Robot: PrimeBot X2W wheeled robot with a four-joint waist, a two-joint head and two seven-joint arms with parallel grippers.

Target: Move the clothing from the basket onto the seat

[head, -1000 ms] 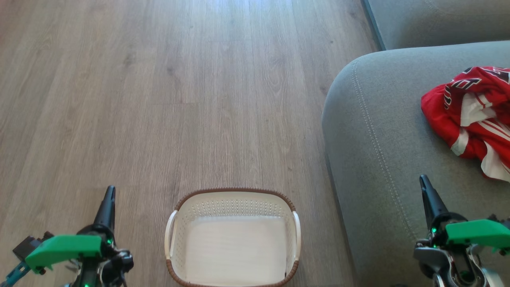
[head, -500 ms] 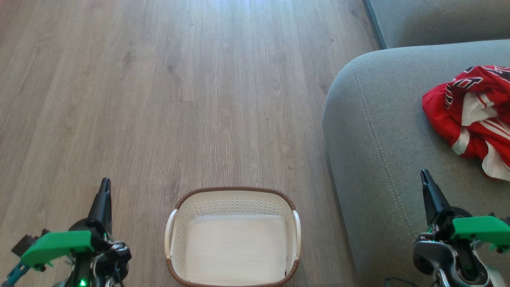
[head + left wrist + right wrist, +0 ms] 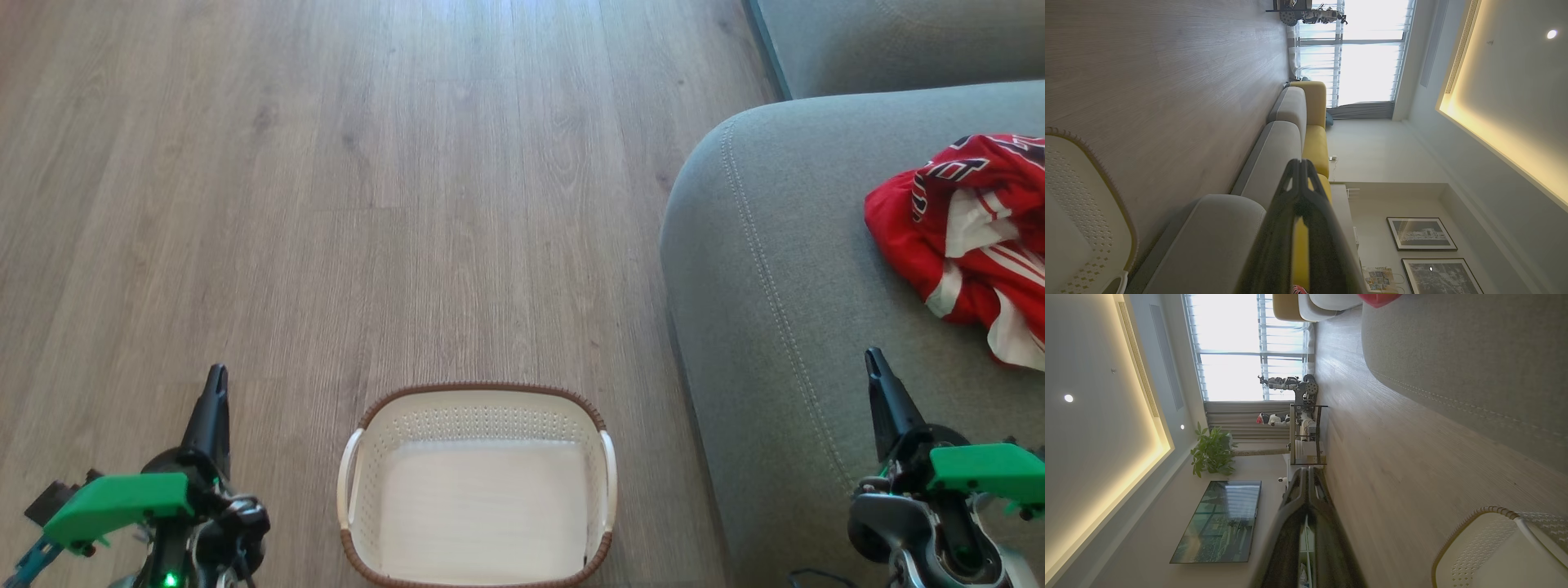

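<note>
dark left claw (image 3: pixel 215 373) over floor (image 3: pixel 326 204), right claw (image 3: pixel 874 357) over seat (image 3: pixel 775 286), both pinched

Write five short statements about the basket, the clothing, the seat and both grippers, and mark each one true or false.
1. The basket is empty. True.
2. The clothing lies on the seat. True.
3. The basket stands on the seat. False: it stands on the floor beside the seat.
4. The left gripper has its fingers spread wide. False: they are shut together, on nothing.
5. The right gripper is shut and holds nothing. True.
</note>
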